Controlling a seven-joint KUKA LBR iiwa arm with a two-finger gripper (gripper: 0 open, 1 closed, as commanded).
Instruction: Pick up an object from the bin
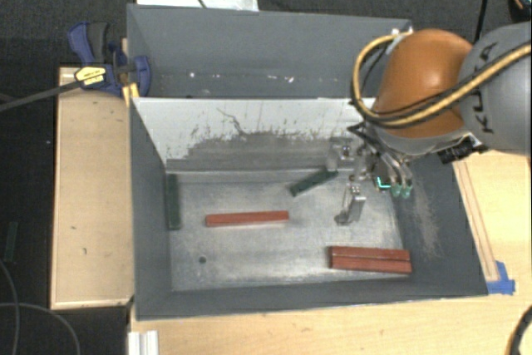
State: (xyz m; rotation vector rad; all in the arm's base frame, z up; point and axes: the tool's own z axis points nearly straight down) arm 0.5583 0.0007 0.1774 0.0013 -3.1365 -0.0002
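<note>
I have the gripper (347, 210) low in the bin's (150, 204) right half, between the tilted dark green bar (312, 181) and the reddish-brown block (370, 259) by the front wall, open or closed I can't tell.

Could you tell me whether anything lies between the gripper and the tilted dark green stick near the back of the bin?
Nothing visible does. The gripper hangs just to the view's right of the tilted dark green stick, with bare bin floor between them. The red-brown block lies nearer the front and the red-brown bar further left.
</note>
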